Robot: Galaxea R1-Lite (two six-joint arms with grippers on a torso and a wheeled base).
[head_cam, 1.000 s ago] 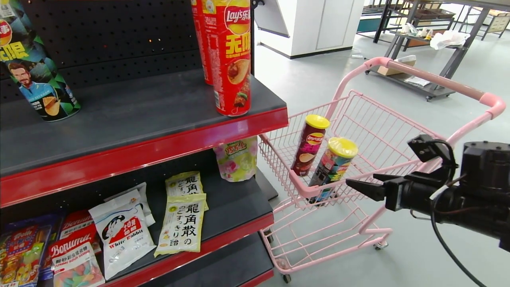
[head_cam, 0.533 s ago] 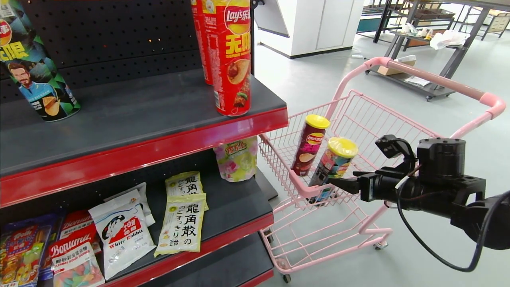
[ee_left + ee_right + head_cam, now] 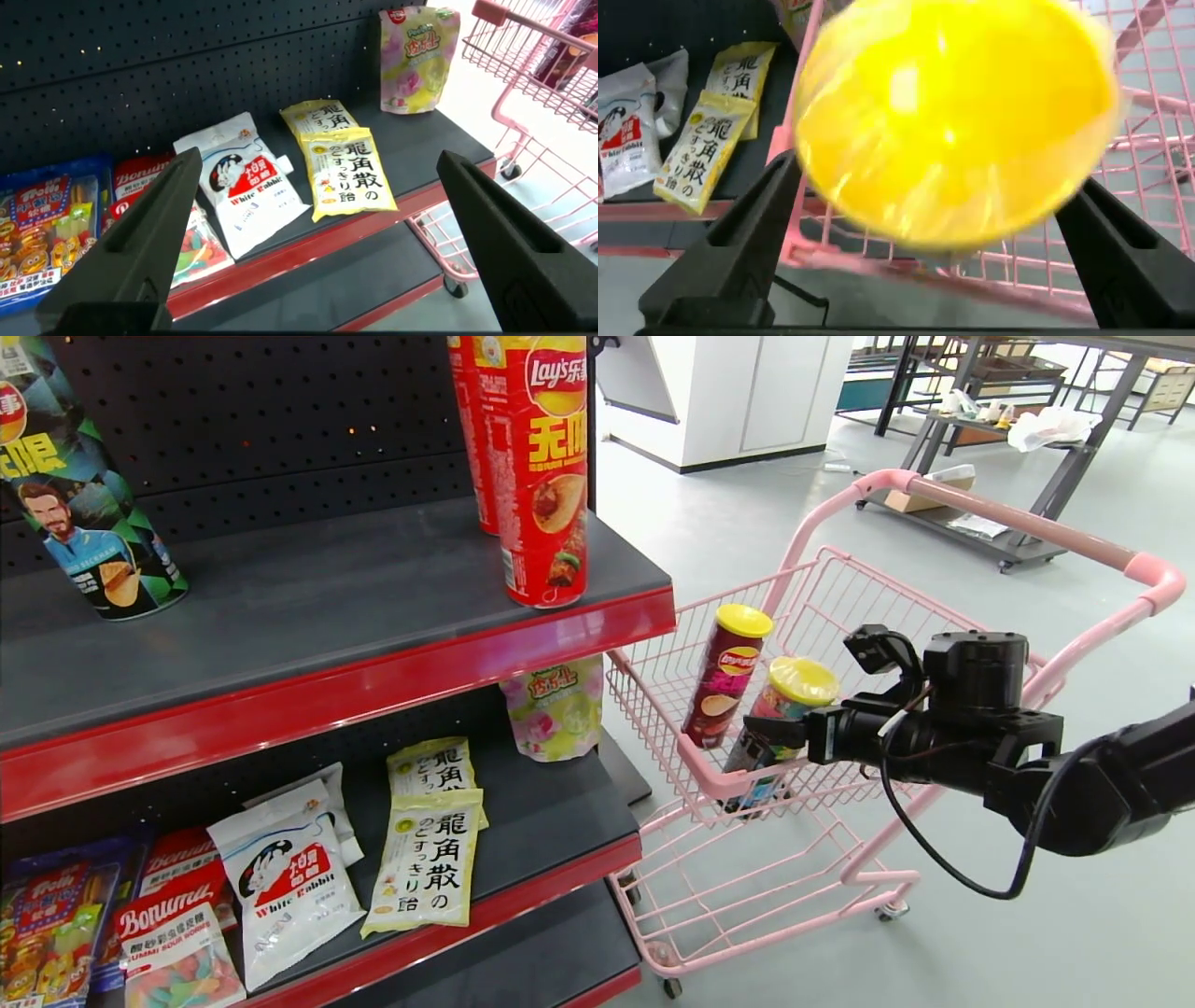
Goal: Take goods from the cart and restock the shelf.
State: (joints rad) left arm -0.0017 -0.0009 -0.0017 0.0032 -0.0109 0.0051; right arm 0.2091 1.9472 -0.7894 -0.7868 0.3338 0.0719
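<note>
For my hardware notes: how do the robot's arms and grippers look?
The right arm is black, with a round joint housing and a looping black cable. The right gripper and left gripper each have two black, wedge-shaped fingers.

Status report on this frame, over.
Right gripper open around colourful can in cart. Left gripper open, facing lower shelf. Maroon can close beside target.

Pincer [image 3: 767,728]: matt black plastic fingers. Can [image 3: 780,702] between the fingers: glossy printed wall, with a shiny translucent yellow plastic lid [image 3: 952,121]. Cart [image 3: 868,607] around the can: smooth pink-coated metal wire. Shelf [image 3: 308,597] beyond the fingertips: matt dark grey deck, glossy red front edge. Bags [image 3: 425,859] below: glossy plastic film.
</note>
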